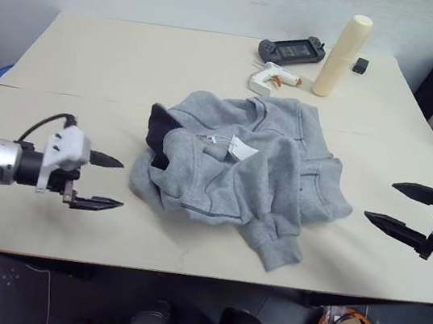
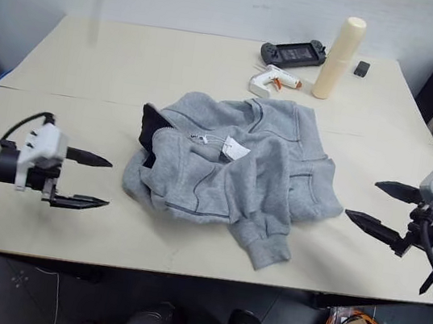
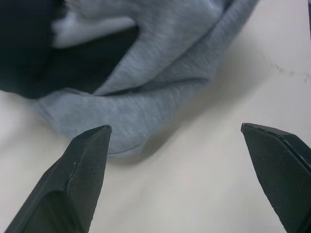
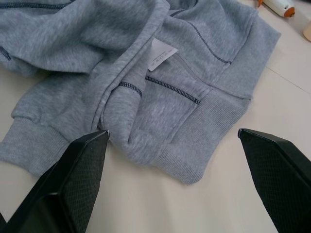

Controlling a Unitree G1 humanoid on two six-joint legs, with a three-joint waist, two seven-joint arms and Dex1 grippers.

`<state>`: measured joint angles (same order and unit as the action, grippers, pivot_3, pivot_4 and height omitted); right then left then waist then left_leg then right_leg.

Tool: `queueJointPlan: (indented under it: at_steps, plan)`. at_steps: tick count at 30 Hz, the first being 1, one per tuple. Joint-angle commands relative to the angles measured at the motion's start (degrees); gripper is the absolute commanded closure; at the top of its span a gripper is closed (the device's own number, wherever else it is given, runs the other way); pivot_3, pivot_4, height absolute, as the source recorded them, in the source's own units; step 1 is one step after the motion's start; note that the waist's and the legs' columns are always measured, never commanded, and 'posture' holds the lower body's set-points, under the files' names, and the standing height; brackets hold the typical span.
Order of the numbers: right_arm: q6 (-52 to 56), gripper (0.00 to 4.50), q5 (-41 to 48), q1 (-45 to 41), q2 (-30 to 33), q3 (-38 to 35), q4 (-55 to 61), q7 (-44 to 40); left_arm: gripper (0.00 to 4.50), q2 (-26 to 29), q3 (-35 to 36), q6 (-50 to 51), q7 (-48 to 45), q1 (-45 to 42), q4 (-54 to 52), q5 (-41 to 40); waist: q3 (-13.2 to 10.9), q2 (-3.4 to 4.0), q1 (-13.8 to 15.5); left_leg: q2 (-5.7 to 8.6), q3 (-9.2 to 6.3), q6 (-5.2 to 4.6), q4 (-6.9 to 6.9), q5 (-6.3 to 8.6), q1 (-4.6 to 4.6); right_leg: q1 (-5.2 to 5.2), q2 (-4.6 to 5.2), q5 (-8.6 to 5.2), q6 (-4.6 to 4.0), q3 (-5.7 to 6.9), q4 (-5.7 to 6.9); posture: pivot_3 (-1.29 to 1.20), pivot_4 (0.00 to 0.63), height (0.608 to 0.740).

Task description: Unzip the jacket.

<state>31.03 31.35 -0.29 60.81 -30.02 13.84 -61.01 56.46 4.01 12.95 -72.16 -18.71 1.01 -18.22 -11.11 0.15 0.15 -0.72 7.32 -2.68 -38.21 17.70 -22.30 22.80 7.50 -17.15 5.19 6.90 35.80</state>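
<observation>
Jacket (image 1: 248, 167): crumpled heap on counter (image 1: 91, 70), between both hands, touching neither. L hand (image 1: 101, 181), R hand (image 1: 405, 210): both wide, empty. Risks: zip pull buried in folds, hand likely pinches fleece instead; unanchored jacket prob. slides w/ the pull; hang tag (image 1: 241, 148) could snag.

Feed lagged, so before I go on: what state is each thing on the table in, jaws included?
jacket: crumpled in a heap, not held
hang tag: lying on top of the jacket
left gripper: jaws open, short of the jacket
right gripper: jaws open, short of the jacket
cream cylinder: upright
glue gun: lying on its side
game controller: lying flat
</observation>
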Motion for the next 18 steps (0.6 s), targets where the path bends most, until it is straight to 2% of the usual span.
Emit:
queueJointPlan:
  at_steps: [1,7,12,15,16,18]
  plan:
    - [-5.0,0.04,-3.3,0.9,0.5,1.7,1.0,-1.2,0.00,-2.1,-4.5,-7.1,1.7,-3.5,2.2,6.2,0.0,-0.01,0.1,0.00,0.00,0.00,-0.02,0.00,-0.01,0.00,0.00,0.00,0.00,0.01,0.00,0.00,0.150,0.740]
    - [-14.9,0.04,-12.1,1.1,1.2,8.5,-1.7,-2.0,0.00,-8.4,-11.1,-15.1,5.6,-9.3,7.2,14.3,0.0,-0.05,0.2,0.03,0.05,-0.04,-0.05,-0.02,-0.01,0.00,-0.03,0.01,0.01,0.00,0.05,0.00,0.150,0.740]
    - [-25.6,0.04,-23.1,-3.4,0.6,18.3,-7.1,0.6,0.00,-10.9,-14.9,-20.6,6.8,-11.8,11.8,19.2,0.0,-0.06,-0.1,0.03,0.08,-0.07,-0.10,-0.05,0.01,0.01,-0.03,0.01,0.02,0.02,0.08,0.00,0.150,0.740]
    - [-28.8,0.04,-26.4,-7.5,-1.2,22.6,-9.9,2.1,0.00,-12.2,-15.5,-21.3,7.3,-12.8,13.4,19.9,0.0,-0.06,0.1,0.05,0.12,-0.10,-0.20,-0.07,0.07,-0.03,0.03,0.01,0.02,0.01,0.07,0.00,0.150,0.740]
    - [-29.9,0.00,-27.7,-9.4,-2.0,24.1,-11.3,2.9,0.39,-12.5,-15.4,-21.3,7.0,-12.9,13.5,19.8,0.0,-0.06,0.1,0.05,0.10,-0.11,-0.29,-0.07,0.07,-0.04,0.04,0.01,0.02,0.01,0.05,0.00,0.150,0.740]
    - [-32.2,0.00,-30.5,-12.7,-3.3,27.2,-14.1,4.2,0.82,-12.6,-15.4,-21.4,6.5,-12.8,13.6,19.6,0.0,-0.06,0.2,0.03,0.03,-0.10,-0.44,-0.06,0.06,-0.09,0.06,0.01,0.02,-0.01,0.08,0.00,0.150,0.740]
